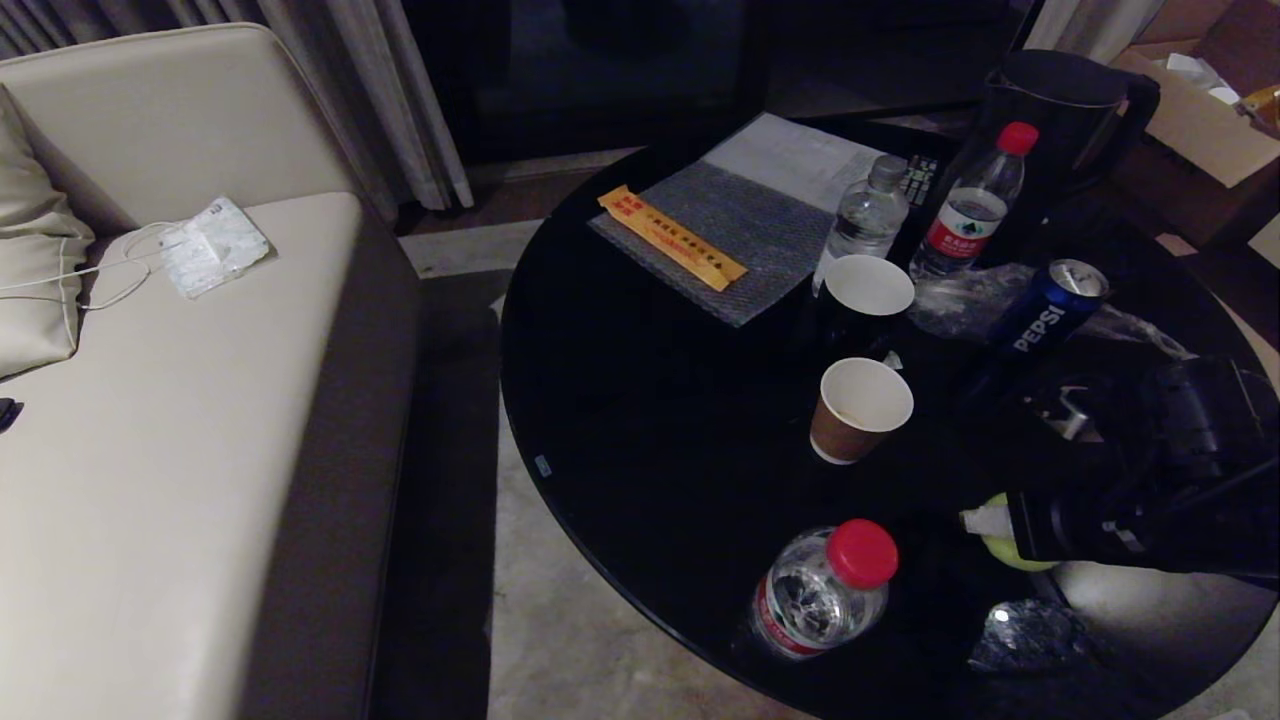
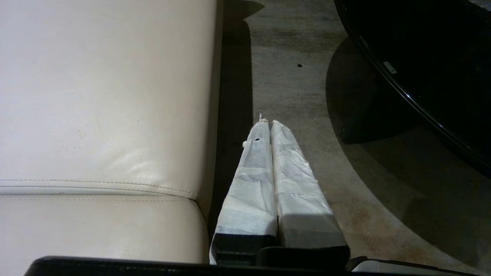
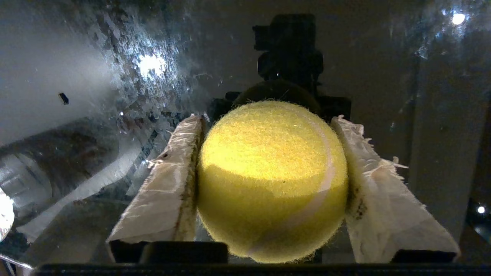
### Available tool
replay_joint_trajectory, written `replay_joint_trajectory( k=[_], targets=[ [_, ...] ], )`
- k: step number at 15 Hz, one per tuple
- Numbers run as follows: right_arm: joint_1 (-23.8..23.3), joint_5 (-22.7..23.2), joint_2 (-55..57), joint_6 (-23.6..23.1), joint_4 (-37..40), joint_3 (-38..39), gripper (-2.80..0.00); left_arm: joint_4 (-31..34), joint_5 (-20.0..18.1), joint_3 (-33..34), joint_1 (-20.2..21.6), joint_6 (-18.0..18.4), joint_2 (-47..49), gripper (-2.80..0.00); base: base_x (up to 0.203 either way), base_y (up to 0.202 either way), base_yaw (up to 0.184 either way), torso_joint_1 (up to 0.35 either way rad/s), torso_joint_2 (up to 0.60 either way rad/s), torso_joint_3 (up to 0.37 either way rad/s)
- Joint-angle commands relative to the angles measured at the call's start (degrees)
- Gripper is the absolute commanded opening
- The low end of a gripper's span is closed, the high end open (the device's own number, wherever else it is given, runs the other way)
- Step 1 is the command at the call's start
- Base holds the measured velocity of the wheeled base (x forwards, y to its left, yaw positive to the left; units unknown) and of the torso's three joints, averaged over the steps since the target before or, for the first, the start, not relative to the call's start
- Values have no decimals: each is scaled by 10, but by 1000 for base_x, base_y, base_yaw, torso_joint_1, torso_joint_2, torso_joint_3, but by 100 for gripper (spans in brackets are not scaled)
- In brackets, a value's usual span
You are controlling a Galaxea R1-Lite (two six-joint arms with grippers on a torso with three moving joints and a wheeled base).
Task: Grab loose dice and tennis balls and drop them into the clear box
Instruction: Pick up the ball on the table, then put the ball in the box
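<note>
One tennis ball (image 3: 272, 180) sits between the taped fingers (image 3: 168, 191) of the right tool (image 1: 1000, 535), which press against both its sides, low over the black table (image 1: 650, 440) near its front right edge. The hold looks fresh and the fuzzy ball could squirt out and roll off that edge, or the arm could knock the red-capped bottle (image 1: 820, 590) beside it. Readable writing: "PEPSI" on the blue can (image 1: 1045, 315); the left tool (image 2: 268, 126) hangs pressed together beside the sofa (image 2: 103, 115).
</note>
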Motion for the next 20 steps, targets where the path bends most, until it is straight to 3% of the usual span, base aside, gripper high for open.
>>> replay_joint_trajectory(
  k=[1,5,8,12,16,20],
  targets=[
    [0,-1,-2,0,4,1,-280,0,0,1,0,-1,1,-280,0,0,0,0,0,0],
    [0,-1,-61,0,19,15,-280,0,0,1,0,-1,1,-280,0,0,0,0,0,0],
    [-5,-2,-146,0,102,26,-280,0,0,1,0,-1,1,-280,0,0,0,0,0,0],
    [-9,-15,-308,1,173,69,-280,0,0,1,0,-1,1,-280,0,0,0,0,0,0],
    [-25,-62,-493,2,211,154,-280,0,0,1,0,-1,1,-280,0,0,0,0,0,0],
    [-45,-77,-665,1,273,233,-280,0,0,1,0,-1,1,-280,0,0,0,0,0,0]
  ],
)
